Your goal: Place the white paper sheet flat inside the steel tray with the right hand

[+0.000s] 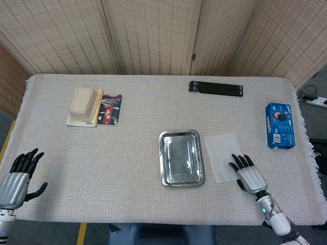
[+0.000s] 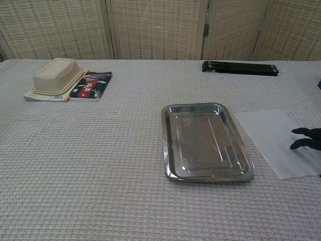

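The white paper sheet (image 1: 222, 155) (image 2: 276, 140) lies flat on the cloth just right of the steel tray (image 1: 181, 176) (image 2: 173, 150), which holds nothing. My right hand (image 1: 248, 174) (image 2: 306, 140) is over the sheet's near right corner, fingers spread, holding nothing; whether it touches the paper cannot be told. My left hand (image 1: 18, 176) is held open above the table's near left edge, seen only in the head view.
A beige lidded box (image 1: 82, 104) on a flat packet and a dark patterned packet (image 1: 110, 108) lie at the far left. A black bar-shaped object (image 1: 215, 88) lies at the back. A blue cookie box (image 1: 279, 125) sits at the right edge.
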### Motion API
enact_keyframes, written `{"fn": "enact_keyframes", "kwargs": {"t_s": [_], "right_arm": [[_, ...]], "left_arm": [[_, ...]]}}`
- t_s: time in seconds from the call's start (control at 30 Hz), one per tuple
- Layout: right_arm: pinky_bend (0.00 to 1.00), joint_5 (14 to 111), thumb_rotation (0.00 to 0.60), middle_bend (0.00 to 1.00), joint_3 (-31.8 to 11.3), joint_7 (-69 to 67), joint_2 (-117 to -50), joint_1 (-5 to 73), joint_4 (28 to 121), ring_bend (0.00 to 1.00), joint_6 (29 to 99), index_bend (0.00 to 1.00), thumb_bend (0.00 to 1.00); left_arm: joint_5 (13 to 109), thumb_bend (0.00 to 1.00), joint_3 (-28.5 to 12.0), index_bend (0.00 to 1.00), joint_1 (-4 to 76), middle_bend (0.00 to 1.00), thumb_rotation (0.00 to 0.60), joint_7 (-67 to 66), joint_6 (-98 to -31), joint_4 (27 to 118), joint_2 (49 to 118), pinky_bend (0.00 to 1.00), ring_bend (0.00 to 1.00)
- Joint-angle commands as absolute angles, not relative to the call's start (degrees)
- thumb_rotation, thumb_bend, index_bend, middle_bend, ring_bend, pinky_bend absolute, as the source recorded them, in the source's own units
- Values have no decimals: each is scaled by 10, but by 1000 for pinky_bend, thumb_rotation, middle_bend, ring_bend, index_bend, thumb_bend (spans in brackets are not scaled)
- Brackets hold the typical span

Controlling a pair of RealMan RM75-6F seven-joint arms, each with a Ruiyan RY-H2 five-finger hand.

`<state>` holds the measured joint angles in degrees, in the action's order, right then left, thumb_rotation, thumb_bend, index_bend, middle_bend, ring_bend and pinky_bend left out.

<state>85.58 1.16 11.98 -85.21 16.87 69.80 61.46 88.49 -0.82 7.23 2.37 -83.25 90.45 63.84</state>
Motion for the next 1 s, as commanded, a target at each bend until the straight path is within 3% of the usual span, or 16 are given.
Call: {"fn": "enact_keyframes", "kwargs": {"t_s": [0.03,0.57,0.9,1.0], "right_arm": [[0,852,600,0,10,123,-854,171,697,0,613,234,475],[0,846,600,18,7,125,-861,163,694,0,647,621,475],[0,843,600,60,8,125,-865,162,691,0,652,674,480],[0,850,600,77,8,110,-867,160,690,0,662,692,531]], "left_arm": [[883,359,-10,0,72,0,600,21,-834,903,640,0,0],[884,359,-11,0,72,0,600,20,-836,901,641,0,0],[886,360,-10,0,71,0,600,19,-839,900,642,0,0],[887,360,-10,0,71,0,600,20,-840,900,641,0,0]]}}
